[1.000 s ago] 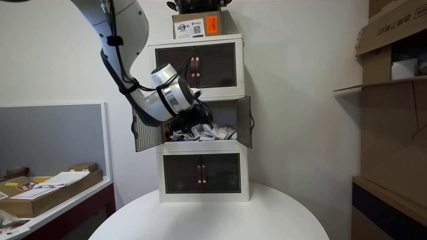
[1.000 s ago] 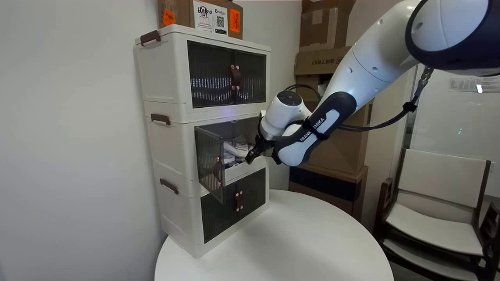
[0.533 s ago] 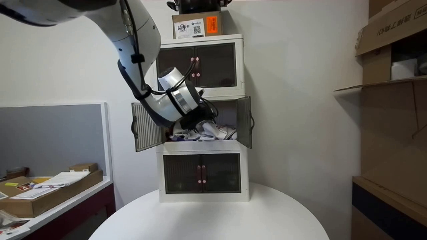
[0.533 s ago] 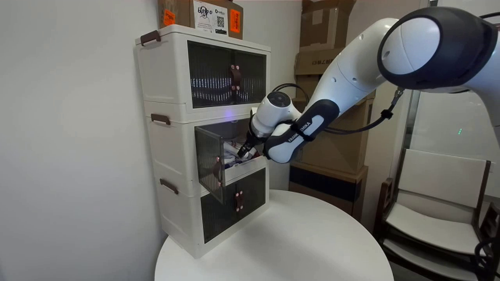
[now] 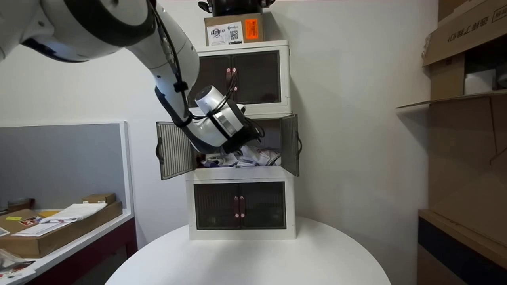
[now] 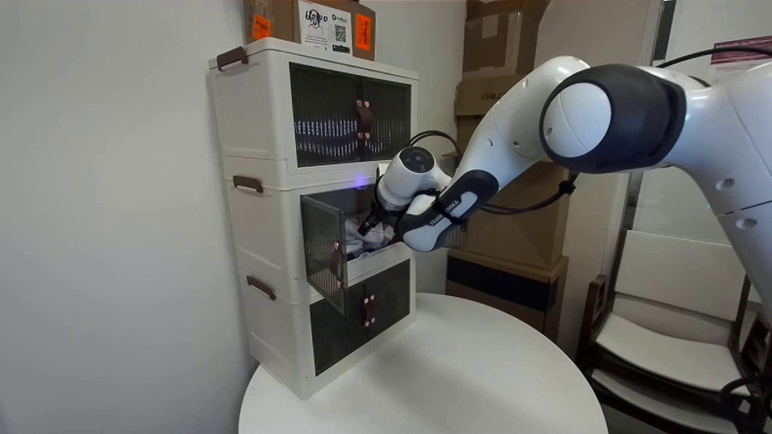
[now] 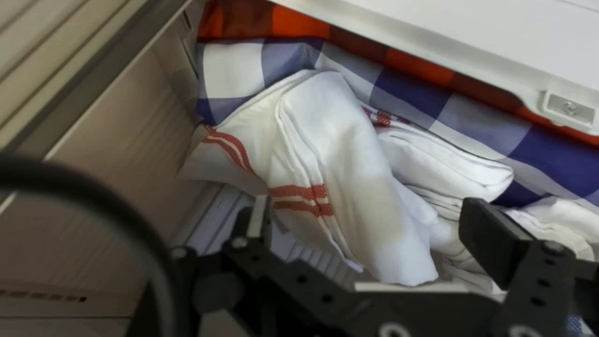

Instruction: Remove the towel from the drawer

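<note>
Towel (image 7: 346,164) lies aslant inside middle drawer (image 6: 380,260)

In the wrist view, the white, red-striped towel's long axis runs from upper left to lower right, its rounded end pointing down. The gripper (image 7: 367,210) reaches deeper than half a second earlier, jaws apart, the towel showing between them; whether they touch it is unclear

Lettering reading “FRANK” and “MIKA,” split by a black strap (image 6: 446,211), marks the robot arm (image 6: 512,129) at the white cabinet (image 6: 258,129). Atop the cabinet, a carton (image 6: 282,24) carries a QR-coded label (image 6: 325,29) and orange stickers (image 6: 362,32), small print blurred.
</note>
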You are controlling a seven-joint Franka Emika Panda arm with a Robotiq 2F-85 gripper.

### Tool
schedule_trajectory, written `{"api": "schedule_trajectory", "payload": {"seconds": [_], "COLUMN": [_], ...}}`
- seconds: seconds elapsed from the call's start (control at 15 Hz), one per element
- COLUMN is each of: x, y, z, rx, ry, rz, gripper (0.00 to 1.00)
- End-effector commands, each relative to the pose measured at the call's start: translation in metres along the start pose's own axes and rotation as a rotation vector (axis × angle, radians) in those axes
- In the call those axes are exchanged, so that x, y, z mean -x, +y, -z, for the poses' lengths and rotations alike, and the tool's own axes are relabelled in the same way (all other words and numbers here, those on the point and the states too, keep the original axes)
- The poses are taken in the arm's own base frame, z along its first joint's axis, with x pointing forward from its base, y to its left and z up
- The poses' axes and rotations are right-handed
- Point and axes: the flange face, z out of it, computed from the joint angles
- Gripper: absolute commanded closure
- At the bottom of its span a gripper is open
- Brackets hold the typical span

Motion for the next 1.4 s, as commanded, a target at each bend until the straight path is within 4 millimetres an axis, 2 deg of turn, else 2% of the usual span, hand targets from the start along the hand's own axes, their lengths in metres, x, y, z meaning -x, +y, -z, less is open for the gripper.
{"api": "schedule_trajectory", "payload": {"seconds": [0.0,0.27,0.73,1.13,1.33], "x": [-0.002,0.001,-0.002,0.008,0.009], "y": [0.004,0.003,-0.006,-0.002,-0.002], "z": [-0.023,-0.036,-0.047,-0.056,-0.059], "rx": [0.027,0.036,0.024,0.012,0.005], "ry": [0.042,0.058,0.077,0.035,0.038], "rz": [-0.032,-0.142,-0.297,-0.532,-0.584], "gripper": [0.0,0.0,0.0,0.0,0.0]}}
